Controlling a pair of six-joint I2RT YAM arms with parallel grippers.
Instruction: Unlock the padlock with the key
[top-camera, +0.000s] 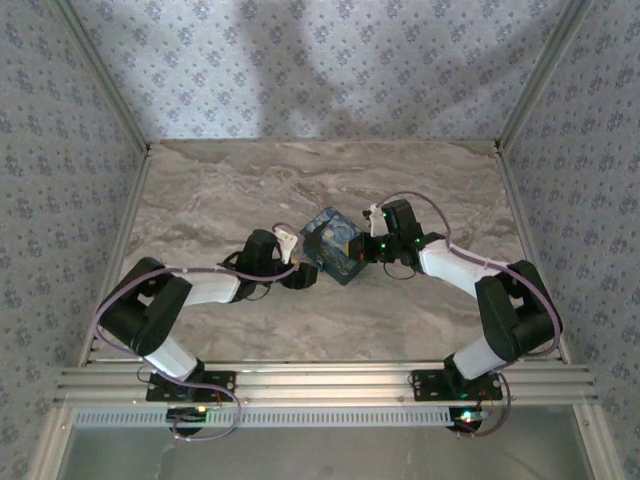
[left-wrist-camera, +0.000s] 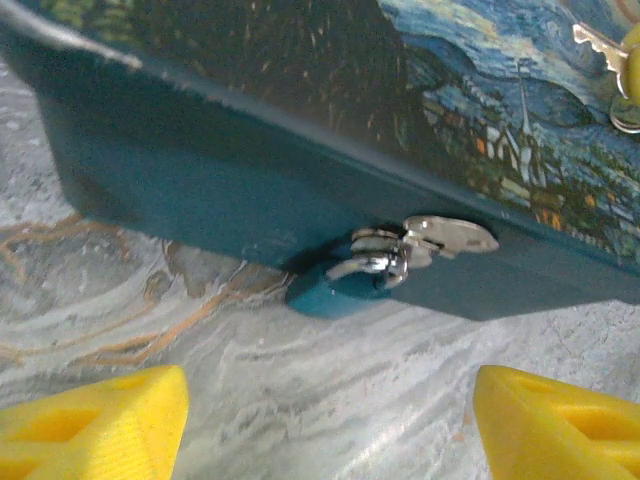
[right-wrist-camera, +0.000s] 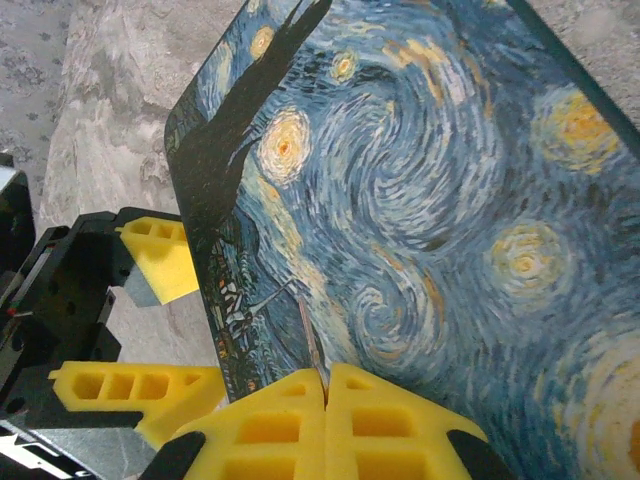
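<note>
Your left jaws, apart, face the padlock (left-wrist-camera: 335, 285) dead ahead and nearer; right jaws clamp the key (right-wrist-camera: 309, 335) over the box (right-wrist-camera: 450, 200).

Box (top-camera: 333, 245) sits mid-worktop (top-camera: 230, 190). Padlock (left-wrist-camera: 335, 290) hangs at box's side wall, resting on worktop. Key (left-wrist-camera: 598, 44) is over box lid.

No words, numbers or signs can be read anywhere. The padlock (left-wrist-camera: 335, 290), the key (left-wrist-camera: 598, 42) and the painted box (right-wrist-camera: 420, 180) show no letters clear enough to read.
</note>
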